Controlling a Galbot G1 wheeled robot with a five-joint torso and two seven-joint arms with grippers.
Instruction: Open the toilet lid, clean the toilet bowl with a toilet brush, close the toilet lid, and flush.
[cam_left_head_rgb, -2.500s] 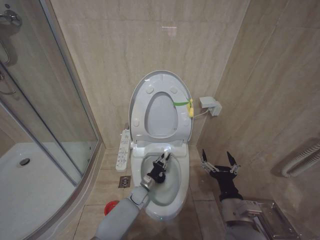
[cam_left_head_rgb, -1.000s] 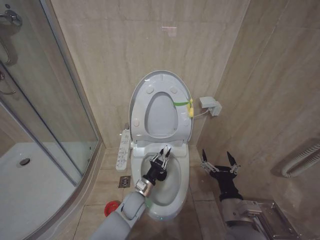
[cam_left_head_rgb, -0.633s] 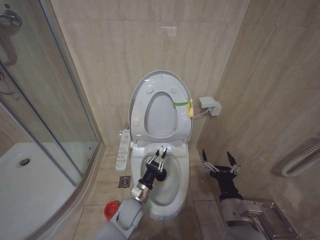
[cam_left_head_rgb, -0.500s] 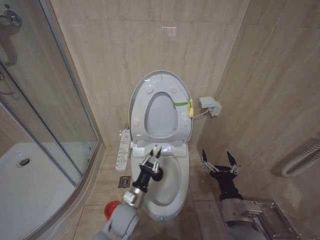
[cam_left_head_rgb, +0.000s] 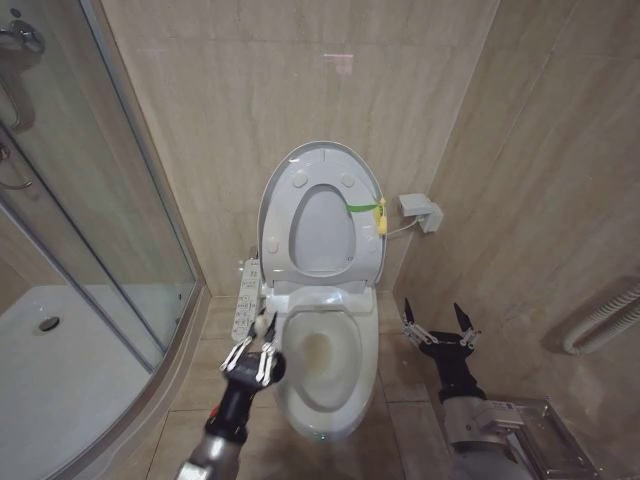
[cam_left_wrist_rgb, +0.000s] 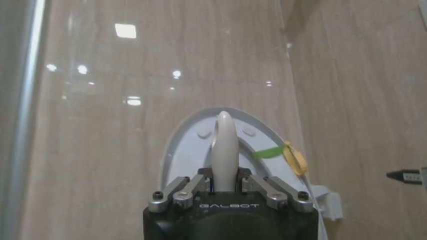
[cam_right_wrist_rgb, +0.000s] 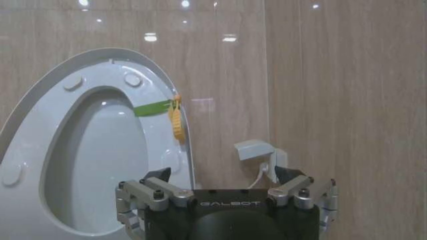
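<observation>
Currently the left gripper (cam_left_head_rgb: 256, 345), at 8 o'clock of the white ceramic toilet bowl (cam_left_head_rgb: 322, 365), clenches the thin white toilet brush handle (cam_left_wrist_rgb: 223, 150). Lower it vertically into its holder. The glossy white oval lid (cam_left_head_rgb: 322, 212) stands raised; the right gripper (cam_left_head_rgb: 438, 322) idles spread at 3 o'clock.

Black hands (cam_right_wrist_rgb: 227, 192), silver screwed knuckles, seemingly grey forearms

white toilet bowl (cam_left_head_rgb: 345, 385), yellowish stain inside
</observation>
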